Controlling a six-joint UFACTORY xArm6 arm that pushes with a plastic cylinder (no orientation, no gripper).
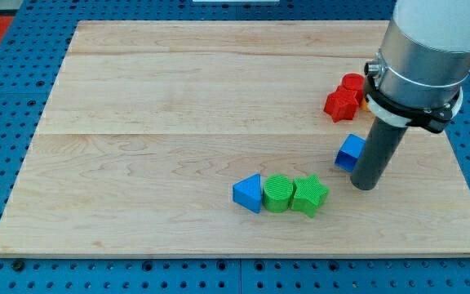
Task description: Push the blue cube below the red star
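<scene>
The blue cube [350, 152] lies on the wooden bench [178, 106] toward the view's right, at about 6 o'clock from the red star [342, 104] and a little apart from it. My tip [365, 186] rests on the bench at roughly 4 o'clock from the blue cube, and the dark rod above it stands just beside the cube's right face; whether they touch I cannot tell. There are no fingers on this arm, only the straight rod, so nothing is held. A second red block [353, 84] sits touching the red star at its 1 o'clock, partly hidden by the arm, so its shape is unclear. Near the bench's lower middle, a row of three blocks runs side by side: a blue triangle [249, 193], a green cylinder [279, 193] and a green star [309, 195].
</scene>
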